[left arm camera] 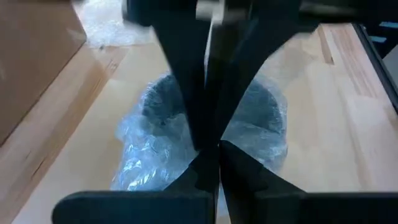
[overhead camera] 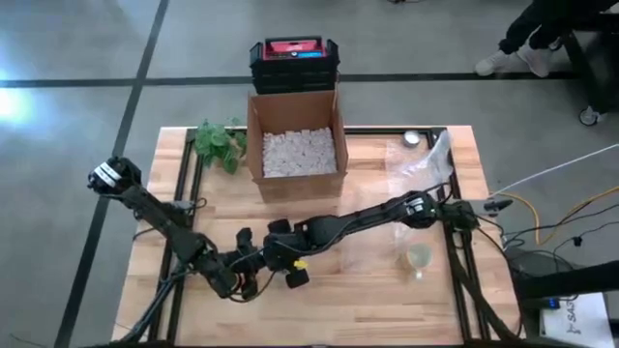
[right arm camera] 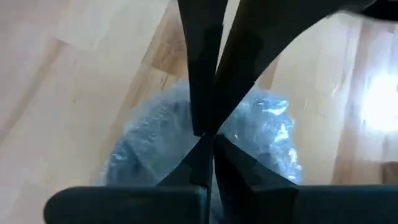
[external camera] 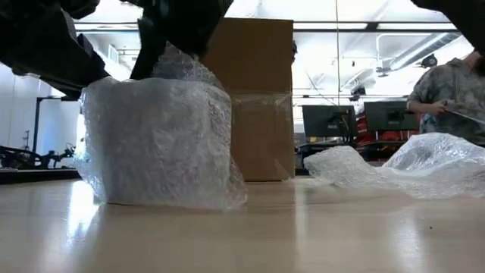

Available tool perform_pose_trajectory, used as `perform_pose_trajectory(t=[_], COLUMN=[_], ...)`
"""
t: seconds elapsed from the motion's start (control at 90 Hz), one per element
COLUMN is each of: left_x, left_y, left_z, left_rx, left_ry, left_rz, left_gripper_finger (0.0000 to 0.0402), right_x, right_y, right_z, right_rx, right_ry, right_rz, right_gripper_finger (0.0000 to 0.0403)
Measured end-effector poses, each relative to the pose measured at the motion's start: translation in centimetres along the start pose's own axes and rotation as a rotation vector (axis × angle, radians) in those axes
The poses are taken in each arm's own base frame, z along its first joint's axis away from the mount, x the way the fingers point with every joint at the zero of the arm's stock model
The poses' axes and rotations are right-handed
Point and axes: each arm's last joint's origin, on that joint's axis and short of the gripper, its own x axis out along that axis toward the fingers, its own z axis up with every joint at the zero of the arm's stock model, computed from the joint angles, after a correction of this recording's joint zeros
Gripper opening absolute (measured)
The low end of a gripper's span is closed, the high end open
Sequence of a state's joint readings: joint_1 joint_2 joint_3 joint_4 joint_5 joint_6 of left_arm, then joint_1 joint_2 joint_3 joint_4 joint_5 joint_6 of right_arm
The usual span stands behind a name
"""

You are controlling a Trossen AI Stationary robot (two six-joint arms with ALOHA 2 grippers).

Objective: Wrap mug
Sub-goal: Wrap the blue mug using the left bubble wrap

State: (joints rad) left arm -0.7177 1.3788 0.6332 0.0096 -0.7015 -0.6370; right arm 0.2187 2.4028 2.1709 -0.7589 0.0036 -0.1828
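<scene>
Pinching wrap [left arm camera: 205, 134] with our left gripper [left arm camera: 210, 146], fingers clenched on film. Doing same with our right gripper [right arm camera: 208, 134], jaws closed on wrap from opposite side. Both meeting over mug [left arm camera: 267, 112], which is sitting bundled in bubble wrap near table's [overhead camera: 377, 290] front edge. Box [overhead camera: 295, 145] standing well behind; loose wrap sheet [external camera: 402, 171] lying off to right.

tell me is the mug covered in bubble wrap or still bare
Covered. The low view shows the mug as a bundle fully sheathed in bubble wrap, standing on the table.
</scene>
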Motion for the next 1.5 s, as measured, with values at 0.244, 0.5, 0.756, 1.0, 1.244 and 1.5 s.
perform_pose_trajectory(t=[0.244,0.5,0.756,1.0,1.244,1.5], left_x=[-1.3,-4.7,-2.5,-1.7,-1.8,-0.2], left_y=[-1.2,-1.7,-0.7,-0.2,0.1,1.3], left_z=[2.9,3.2,-1.3,-0.3,1.0,-0.1], left_rx=[0.043,0.017,-0.058,-0.03,0.011,-0.054], left_ry=[0.052,0.308,0.18,0.072,0.026,-0.026], left_rz=[-0.006,0.086,0.064,0.012,0.077,0.039], left_gripper_finger=[0.0,0.0,0.0,0.0,0.0,0.0], right_x=[1.1,1.0,1.0,1.0,1.0,0.7], right_y=[-0.1,-0.2,-0.2,-0.2,-0.2,-0.2], right_z=[-0.6,-0.6,-0.6,-0.6,-0.5,-0.4], right_rx=[0.014,0.016,0.016,0.018,0.017,0.016], right_ry=[0.024,0.03,0.025,0.023,0.018,0.018], right_rz=[0.005,0.006,0.005,0.005,0.004,0.004], right_gripper_finger=[0.0,0.0,0.0,0.0,0.0,0.0])
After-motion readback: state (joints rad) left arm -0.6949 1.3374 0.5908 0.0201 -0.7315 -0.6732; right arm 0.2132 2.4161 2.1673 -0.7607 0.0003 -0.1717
